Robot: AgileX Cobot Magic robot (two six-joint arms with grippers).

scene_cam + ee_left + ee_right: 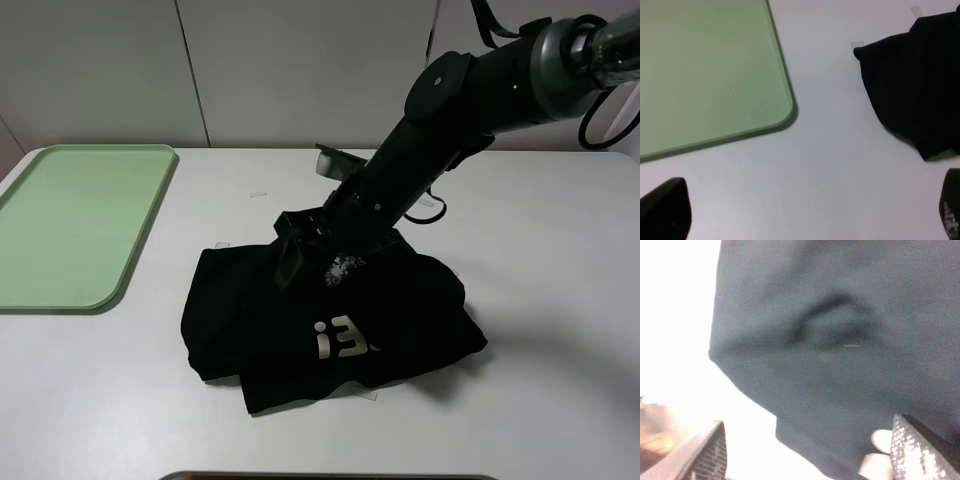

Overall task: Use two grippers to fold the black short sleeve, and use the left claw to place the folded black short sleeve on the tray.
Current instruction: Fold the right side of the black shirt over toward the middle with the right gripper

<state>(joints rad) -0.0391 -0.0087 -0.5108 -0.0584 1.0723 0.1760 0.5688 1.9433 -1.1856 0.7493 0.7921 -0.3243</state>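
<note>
The black short sleeve [330, 320] lies crumpled and partly folded on the white table, its white print facing up. My right gripper [315, 265] reaches in from the upper right and hovers just over the shirt's back edge, jaws apart and empty. In the right wrist view the shirt [840, 340] fills the picture between the spread fingers [920, 455]. The green tray [70, 220] sits at the far left. The left wrist view shows the tray corner [705, 75], the shirt's edge [915, 85] and my open left gripper [810, 210] above bare table. The left gripper is outside the exterior view.
The white table [540, 260] extends to the right of the shirt. A dark camera mount sits on the right arm. Small clear tape marks [857, 45] are stuck on the table near the shirt. A wall stands behind the table.
</note>
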